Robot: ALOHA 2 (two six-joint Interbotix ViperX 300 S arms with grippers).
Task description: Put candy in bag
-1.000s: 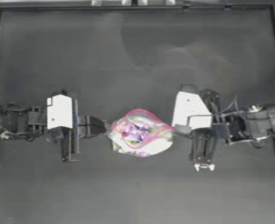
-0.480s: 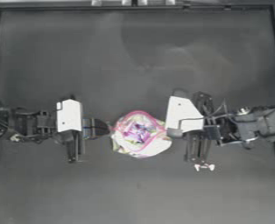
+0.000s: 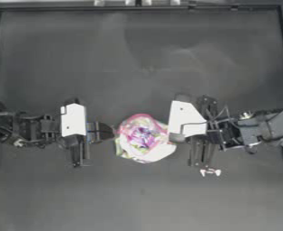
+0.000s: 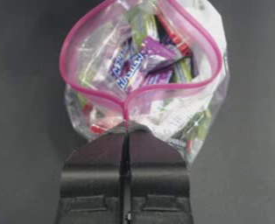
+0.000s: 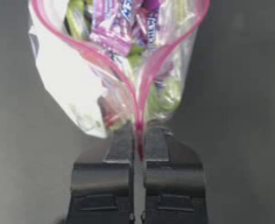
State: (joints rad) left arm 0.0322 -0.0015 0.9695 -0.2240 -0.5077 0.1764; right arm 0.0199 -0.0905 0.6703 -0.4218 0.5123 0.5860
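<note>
Pink trim ringed the wide-open mouth of the bag [image 3: 141, 138], which sat on the dark table [image 3: 138, 58] between the two arms. Through its clear plastic, purple, green, red and white wrapped sweets showed, piled loosely inside.

From the left of the bag came the left gripper [image 3: 112, 132]. In its wrist view its two dark jaws stood pressed together, with one end of the pink strip pinched between them where the two sides of the mouth met in a point [image 4: 126, 114]. The bag [image 4: 142, 74] spread away from that pinch, its mouth forming a rounded loop.

From the right of the bag came the right gripper [image 3: 175, 136]. Its jaws were likewise closed on the opposite end of the pink strip, and in its wrist view the strip ran down as a narrow V into the slit between them [image 5: 139, 127]. The bag [image 5: 113, 61] fanned out beyond the jaws, with a white patch on one side of it.

Between the two pinched ends, the bag sat slack, its mouth facing up toward the overhead camera.

A candy [image 3: 209, 172], white with small red marks, lay on the table to the right of the bag and nearer the front edge, just past the right arm, touching neither gripper nor the bag.
</note>
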